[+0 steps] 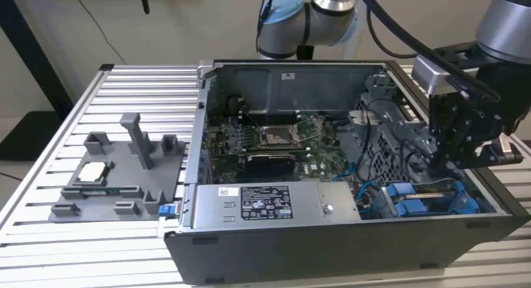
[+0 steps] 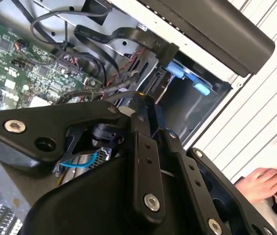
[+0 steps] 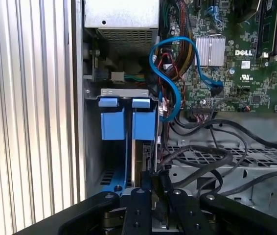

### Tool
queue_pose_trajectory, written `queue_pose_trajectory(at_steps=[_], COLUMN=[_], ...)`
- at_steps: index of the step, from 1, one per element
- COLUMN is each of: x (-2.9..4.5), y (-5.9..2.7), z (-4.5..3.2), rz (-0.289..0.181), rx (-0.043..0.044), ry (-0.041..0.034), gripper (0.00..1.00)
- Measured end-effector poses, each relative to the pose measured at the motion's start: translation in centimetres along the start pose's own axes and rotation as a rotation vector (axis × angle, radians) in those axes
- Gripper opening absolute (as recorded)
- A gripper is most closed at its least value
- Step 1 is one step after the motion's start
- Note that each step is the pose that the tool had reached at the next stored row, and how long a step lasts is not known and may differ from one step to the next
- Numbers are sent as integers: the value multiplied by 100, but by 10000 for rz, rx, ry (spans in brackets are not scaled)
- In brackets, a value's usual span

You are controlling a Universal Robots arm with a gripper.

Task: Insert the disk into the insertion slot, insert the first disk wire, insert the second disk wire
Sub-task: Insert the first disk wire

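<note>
First wrist view, hand (image 3: 153,185) nr insertion slot (image 3: 128,139)

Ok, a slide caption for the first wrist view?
Gripper close to the blue-tabbed slot, blue cable looping onto the board.

Part of the insertion slot (image 3: 115,125) is hidden by the gripper (image 3: 153,196) in the first wrist view. A hand (image 2: 262,183) is cut off at the second wrist view's edge.
</note>
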State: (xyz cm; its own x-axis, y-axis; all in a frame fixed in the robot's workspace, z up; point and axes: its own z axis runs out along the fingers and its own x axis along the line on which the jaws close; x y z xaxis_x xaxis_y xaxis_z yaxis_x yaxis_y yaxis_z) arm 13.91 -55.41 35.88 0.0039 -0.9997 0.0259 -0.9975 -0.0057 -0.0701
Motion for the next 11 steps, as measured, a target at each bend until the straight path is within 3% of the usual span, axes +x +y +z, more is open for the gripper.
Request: queue_pose_trajectory(at_steps=[3,6,11], x=[9,19,25], y=[-66,-127,-161], z=[8,17,25], rz=[-6,-9,-10], rx=[-188,-295,-354], ry=[19,20,19], gripper=[19,19,19])
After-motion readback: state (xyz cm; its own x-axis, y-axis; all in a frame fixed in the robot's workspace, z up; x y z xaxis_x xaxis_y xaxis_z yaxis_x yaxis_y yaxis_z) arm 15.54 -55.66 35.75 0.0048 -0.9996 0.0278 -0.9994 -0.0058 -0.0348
